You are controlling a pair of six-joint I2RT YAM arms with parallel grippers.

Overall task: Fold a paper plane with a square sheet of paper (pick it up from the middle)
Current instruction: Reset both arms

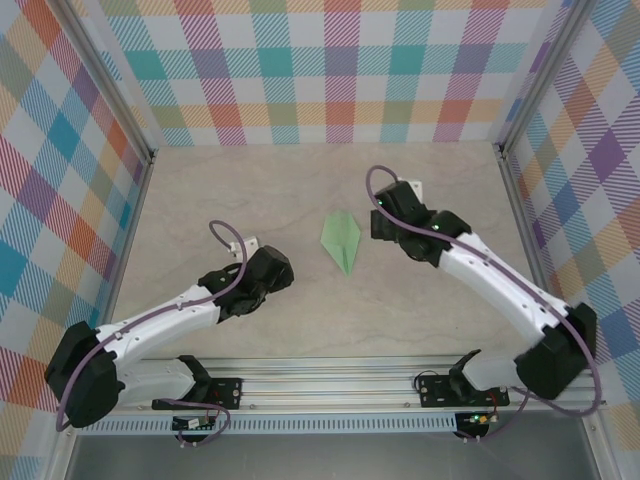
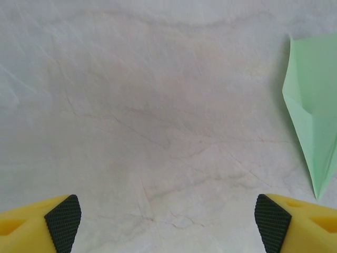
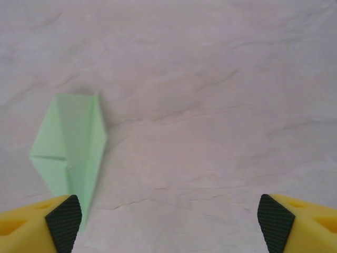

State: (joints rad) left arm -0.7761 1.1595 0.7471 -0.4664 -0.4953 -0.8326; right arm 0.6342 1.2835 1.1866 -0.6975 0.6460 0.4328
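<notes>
The square sheet of paper lies folded into a pale green paper plane [image 1: 341, 241], flat on the table between my two arms with its narrow tip toward the near edge. In the left wrist view the paper plane [image 2: 311, 116] is at the right edge, apart from my left gripper [image 2: 168, 224], which is open over bare table. My right gripper [image 3: 169, 224] is open too; the paper plane [image 3: 71, 147] lies just ahead of its left fingertip [image 3: 64, 219], not between the jaws. From above, the left gripper [image 1: 278, 268] is left of the plane and the right gripper [image 1: 383, 218] right of it.
The pale marble-patterned table [image 1: 300, 190] is closed in by checkered walls at the back [image 1: 320, 70] and on both sides. A metal rail [image 1: 330, 375] carrying the arm bases runs along the near edge.
</notes>
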